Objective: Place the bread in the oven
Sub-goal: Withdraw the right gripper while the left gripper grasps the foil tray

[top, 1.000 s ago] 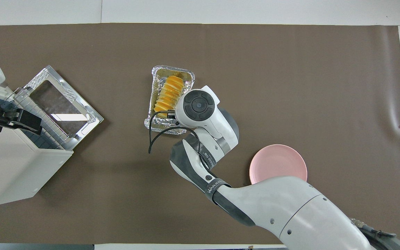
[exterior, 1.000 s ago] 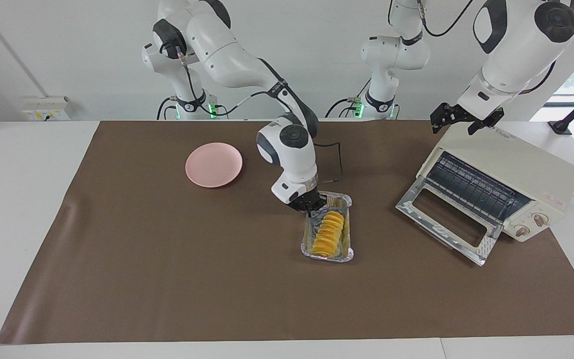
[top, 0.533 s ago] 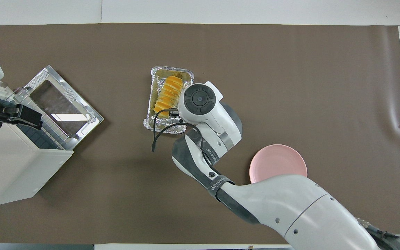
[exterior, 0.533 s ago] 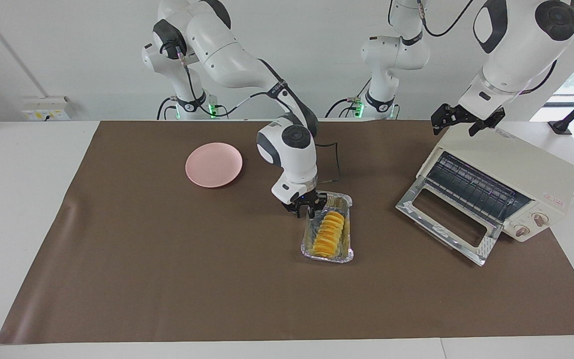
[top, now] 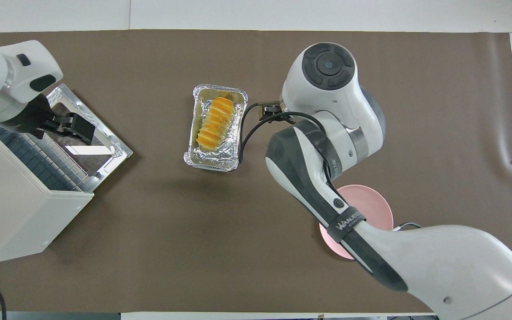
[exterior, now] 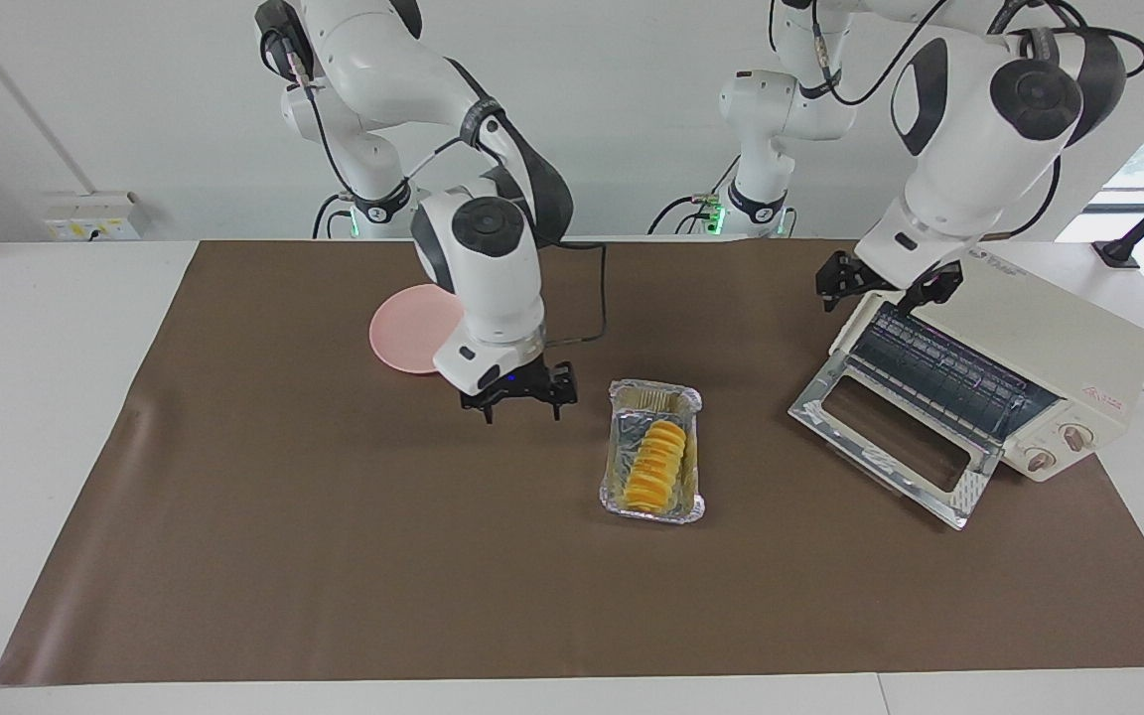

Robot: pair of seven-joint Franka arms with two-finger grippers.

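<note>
Brown matting is covering the white table under a plain pale wall, and in the facing view the bread (exterior: 655,464) is lying lengthwise in the foil tray (exterior: 616,492) near the middle of the mat, well apart from the oven (exterior: 1049,353), which is standing at the left arm's end with its glass door (exterior: 892,439) hanging down open and the wire rack (exterior: 939,372) showing; the right gripper (exterior: 522,399) is hovering empty over bare mat beside the tray, toward the right arm's end, its jaws spread, with the pink plate (exterior: 403,338) partly hidden by its wrist; the left gripper (exterior: 885,286) is hanging over the top corner of the oven above the door hinge, jaws spread and holding nothing. In the overhead view the bread (top: 214,122) is showing its crosswise ridges and is sitting loose in the foil tray (top: 214,161), the right gripper (top: 271,111) is peeking out just beside the tray's rim, and the left gripper (top: 71,126) is covering part of the open door (top: 105,153) of the oven (top: 20,213). Judging by looks, the loaf is probably light and soft, likely to squash or split between slices, so a gentle pinch across its middle seems wisest; the crinkled foil would likely bend if gripped by one edge
</note>
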